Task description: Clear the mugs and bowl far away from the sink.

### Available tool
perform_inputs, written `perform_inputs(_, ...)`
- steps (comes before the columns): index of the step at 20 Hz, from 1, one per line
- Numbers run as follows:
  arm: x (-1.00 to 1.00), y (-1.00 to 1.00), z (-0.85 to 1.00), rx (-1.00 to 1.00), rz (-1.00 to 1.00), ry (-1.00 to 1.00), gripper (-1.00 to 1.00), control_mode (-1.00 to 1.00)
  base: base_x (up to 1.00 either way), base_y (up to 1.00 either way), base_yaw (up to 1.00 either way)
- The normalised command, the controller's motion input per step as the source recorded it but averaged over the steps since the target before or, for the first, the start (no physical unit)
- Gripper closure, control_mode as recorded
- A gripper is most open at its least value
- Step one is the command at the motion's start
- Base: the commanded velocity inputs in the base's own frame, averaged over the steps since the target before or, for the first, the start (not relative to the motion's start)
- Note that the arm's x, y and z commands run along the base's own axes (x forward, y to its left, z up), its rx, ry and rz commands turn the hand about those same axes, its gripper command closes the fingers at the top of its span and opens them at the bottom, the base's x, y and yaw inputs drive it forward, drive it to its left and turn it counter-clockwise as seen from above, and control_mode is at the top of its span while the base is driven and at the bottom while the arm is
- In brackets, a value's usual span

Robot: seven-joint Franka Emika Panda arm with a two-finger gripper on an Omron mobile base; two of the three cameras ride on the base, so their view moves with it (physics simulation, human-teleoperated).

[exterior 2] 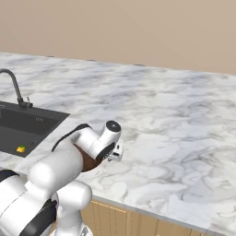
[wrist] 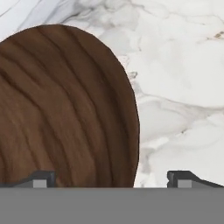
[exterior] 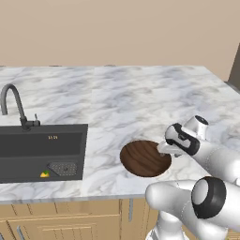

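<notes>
Gripper [wrist: 112, 177] spread wide, straddling the bowl's [exterior: 145, 158] rim at its 3 o'clock edge, perhaps not touching yet. Bowl near the counter's [exterior: 140, 98] front edge, just beside the sink [exterior: 42, 152] at 9 o'clock. Broad bare marble toward 12 and 2 o'clock.

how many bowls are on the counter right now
1. The wooden bowl sits near the counter's front edge, right of the sink, with the hand over its rim. The arm may hide others.
</notes>
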Motion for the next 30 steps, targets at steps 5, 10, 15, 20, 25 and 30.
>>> perform_inputs(5, 0.26, 0.0, -0.25, 0.0, 0.0, 0.0, -1.0, -1.0, 0.0, 0.0, 0.0)
perform_inputs(10, 0.24, 0.0, -0.21, 0.0, 0.0, 0.0, -1.0, -1.0, 0.0, 0.0, 0.0)
perform_inputs(15, 0.23, 0.0, -0.2, 0.0, 0.0, 0.0, -1.0, -1.0, 0.0, 0.0, 0.0)
perform_inputs(20, 0.15, 0.09, -0.17, 0.0, 0.0, 0.0, 1.0, -1.0, 0.0, 0.0, 0.0)
perform_inputs(25, 0.01, 0.34, -0.15, -0.01, 0.0, 0.0, 1.0, -1.0, 0.0, 0.0, 0.0)
perform_inputs(30, 0.0, 0.46, -0.15, 0.0, 0.0, 0.0, 1.0, -1.0, 0.0, 0.0, 0.0)
